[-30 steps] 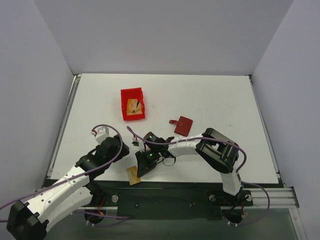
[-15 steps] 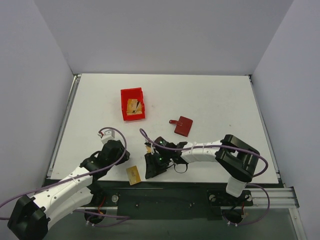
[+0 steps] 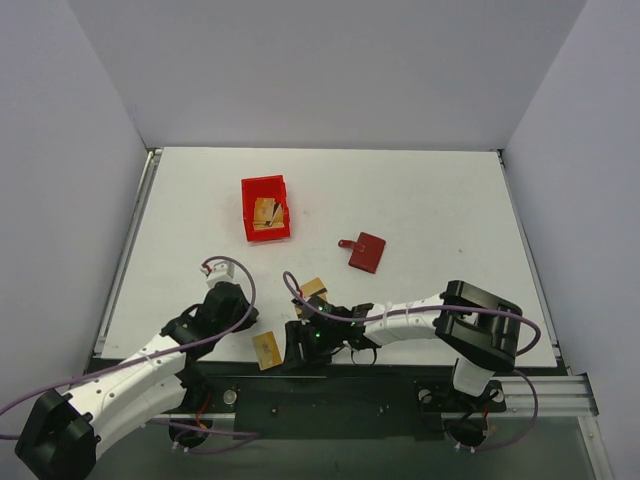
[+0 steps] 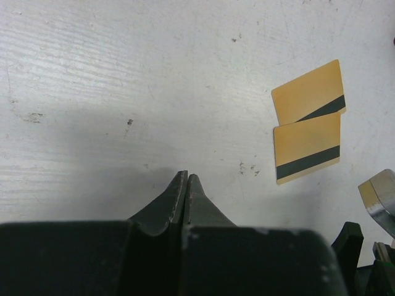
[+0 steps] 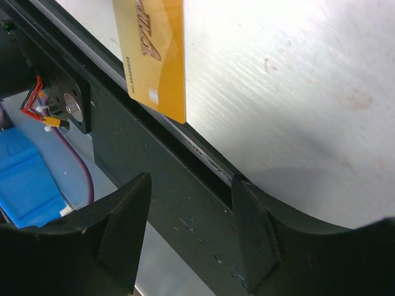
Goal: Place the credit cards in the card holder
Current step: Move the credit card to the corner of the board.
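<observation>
**Card holder** (image 3: pixel 367 252): dark red and square, with a snap tab. It lay on the table (image 3: pixel 430 200), apparently folded shut, and no card showed in it.

**Red bin** (image 3: pixel 247 210): stood beyond and left of the card holder, well apart from it. Loose credit cards (image 3: pixel 267 212) lay inside.

**Striped credit cards** (image 4: pixel 307 147): two, gold with dark stripes, touching or overlapping. They lay flat, left of the card holder and nearer the arms.

**Lone credit card** (image 5: pixel 154 55): gold, printed side up. It lay further left of the card holder and nearer still to the arms, with one end overhanging the table's dark rail (image 5: pixel 203 203).

**Left gripper** (image 4: pixel 186 180): fingers pressed together on nothing, low over bare table, with the striped pair off to one side.

**Right gripper** (image 5: pixel 191 180): fingers spread and empty, over the rail just short of the lone card.

**Handling note:** the step appeared to be picking up the lone card.
- Use the overhang by sliding one finger under and one over the free end.
- Close squarely across the short edge, since a corner pinch would probably let the card swing.
- The card holder likely needed opening and steadying before insertion.
</observation>
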